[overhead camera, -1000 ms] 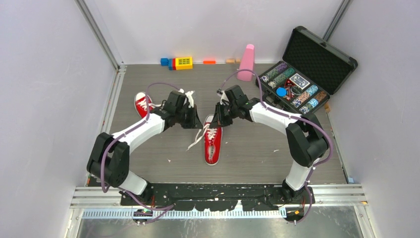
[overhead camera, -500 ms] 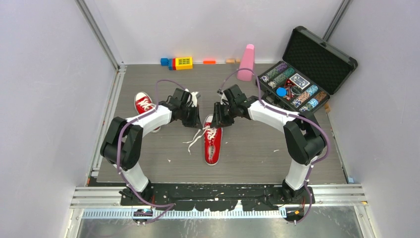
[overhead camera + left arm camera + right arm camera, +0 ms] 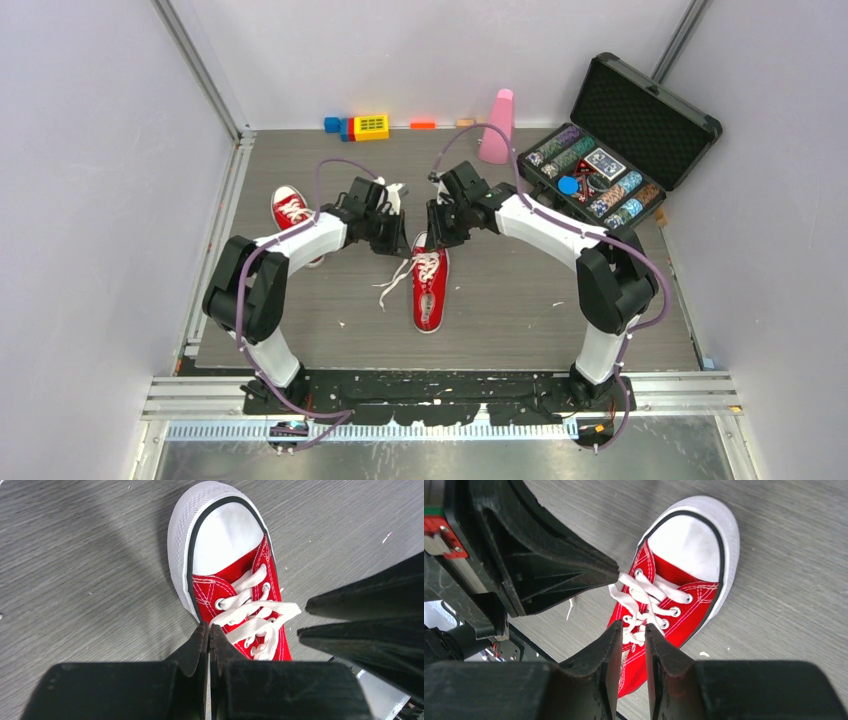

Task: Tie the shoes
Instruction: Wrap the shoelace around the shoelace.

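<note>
One red shoe (image 3: 430, 295) with a white toe cap lies mid-table, toe away from the arm bases; it also shows in the left wrist view (image 3: 227, 535) and the right wrist view (image 3: 689, 545). The other shoe (image 3: 290, 208) lies at the left, partly hidden by my left arm. My left gripper (image 3: 398, 240) (image 3: 209, 626) is shut, its tips on the white lace (image 3: 250, 611) at the upper eyelets. My right gripper (image 3: 432, 232) (image 3: 632, 627) hovers over the same lacing, jaws a narrow gap apart. One loose lace end (image 3: 392, 285) trails on the table left of the shoe.
An open black case of poker chips (image 3: 610, 150) stands at the back right. A pink cone-like object (image 3: 497, 125) and yellow (image 3: 370, 126) and blue (image 3: 332, 124) blocks sit along the back wall. Metal rails edge the table on the left and right.
My left arm's elbow swung in toward the table while its gripper stayed at the shoe. My right gripper shifted slightly left and back. The loose lace end moved a little.
</note>
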`<state>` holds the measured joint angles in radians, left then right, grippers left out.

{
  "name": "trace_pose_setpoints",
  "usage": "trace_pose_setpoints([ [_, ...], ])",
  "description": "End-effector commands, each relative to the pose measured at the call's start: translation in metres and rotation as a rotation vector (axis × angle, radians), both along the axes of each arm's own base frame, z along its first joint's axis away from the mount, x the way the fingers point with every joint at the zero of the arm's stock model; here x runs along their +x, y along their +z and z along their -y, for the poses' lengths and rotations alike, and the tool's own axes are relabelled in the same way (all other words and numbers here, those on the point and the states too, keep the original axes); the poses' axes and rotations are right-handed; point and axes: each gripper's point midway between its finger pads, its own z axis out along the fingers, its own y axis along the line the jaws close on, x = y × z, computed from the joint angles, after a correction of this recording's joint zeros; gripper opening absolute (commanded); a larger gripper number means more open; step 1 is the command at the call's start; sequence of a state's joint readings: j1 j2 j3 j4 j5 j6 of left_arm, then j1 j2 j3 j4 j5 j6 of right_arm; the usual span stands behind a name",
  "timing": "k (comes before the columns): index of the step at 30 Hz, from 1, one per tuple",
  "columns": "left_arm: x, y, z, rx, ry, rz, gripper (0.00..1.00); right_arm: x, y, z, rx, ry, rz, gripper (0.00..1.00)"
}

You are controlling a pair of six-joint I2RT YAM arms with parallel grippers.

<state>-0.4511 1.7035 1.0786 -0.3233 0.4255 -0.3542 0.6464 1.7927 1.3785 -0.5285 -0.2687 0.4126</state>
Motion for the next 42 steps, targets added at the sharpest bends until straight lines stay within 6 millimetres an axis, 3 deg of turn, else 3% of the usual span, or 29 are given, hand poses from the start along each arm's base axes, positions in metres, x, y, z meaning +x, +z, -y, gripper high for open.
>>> trace_pose_setpoints([
  [1,0.006,0.015,0.007,-0.053,-0.033,0.07,0.0,-0.007,0.002,-0.005,-0.006,0.043,0.002,0.28],
  [17,0.0,0.01,0.007,-0.066,-0.047,0.059,0.0,-0.01,-0.024,-0.019,0.009,0.051,-0.049,0.38],
  [25,-0.002,0.012,0.008,-0.069,-0.053,0.058,0.0,-0.013,-0.026,-0.025,0.04,0.057,-0.071,0.28],
  [29,-0.003,0.013,0.007,-0.068,-0.052,0.06,0.0,-0.013,-0.021,-0.026,0.055,0.058,-0.067,0.09],
  [32,-0.005,0.014,0.003,-0.055,-0.043,0.064,0.0,-0.009,-0.012,-0.025,0.054,0.049,-0.042,0.02],
  [42,-0.012,0.032,-0.008,-0.028,-0.016,0.082,0.0,-0.001,0.004,-0.017,0.031,0.039,0.002,0.0],
])
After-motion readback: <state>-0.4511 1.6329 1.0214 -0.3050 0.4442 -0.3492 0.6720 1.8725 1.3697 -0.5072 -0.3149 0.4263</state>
